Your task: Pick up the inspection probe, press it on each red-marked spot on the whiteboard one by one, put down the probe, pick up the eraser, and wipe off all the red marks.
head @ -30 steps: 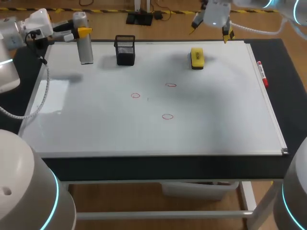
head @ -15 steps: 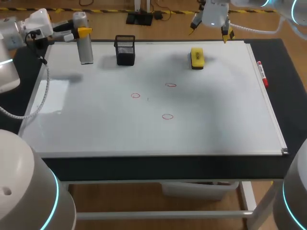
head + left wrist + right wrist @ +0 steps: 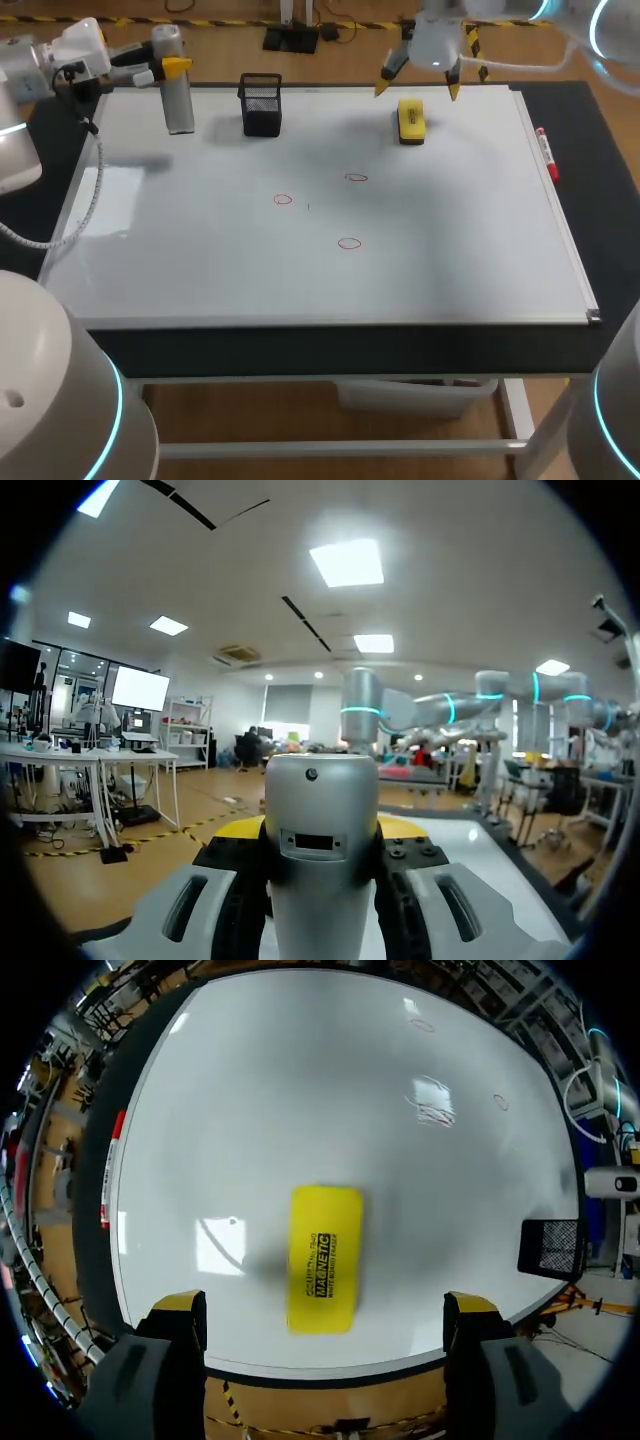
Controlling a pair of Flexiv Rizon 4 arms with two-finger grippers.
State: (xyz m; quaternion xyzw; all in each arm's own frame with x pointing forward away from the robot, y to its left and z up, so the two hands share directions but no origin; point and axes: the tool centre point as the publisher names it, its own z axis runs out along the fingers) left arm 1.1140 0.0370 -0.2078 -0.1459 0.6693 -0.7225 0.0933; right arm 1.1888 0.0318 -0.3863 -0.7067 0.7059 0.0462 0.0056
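Probe (image 3: 178, 92): silver cylinder, long axis upright, rounded top up, lower end toward the whiteboard (image 3: 450, 260). It sits over the board's far-left corner, about 10 o'clock from the board's middle. My left claw (image 3: 168, 68) is clamped on its upper half, one finger on each side. From the left wrist, the probe (image 3: 322, 850) fills the gap between the fingers and their yellow tips show on both sides of it. Its lower end is cut off there. I cannot tell whether it touches the board.

Eraser (image 3: 410, 120): yellow block, flat on the board at about 1 o'clock, long axis 12 to 6. My right claw (image 3: 420, 82) hangs above it with fingers spread wide and nothing held. From the right wrist, the eraser (image 3: 325, 1258) lies under the gap of the claw (image 3: 325, 1306), with its long axis crosswise to the line between the tips.

Red marks: three small rings near mid-board (image 3: 283, 199), (image 3: 357, 178), (image 3: 348, 243). They are faint in the right wrist view.

Black mesh cup (image 3: 261, 105) at 11 o'clock, just beside the probe. Red pen (image 3: 546, 152) on the 3 o'clock edge.
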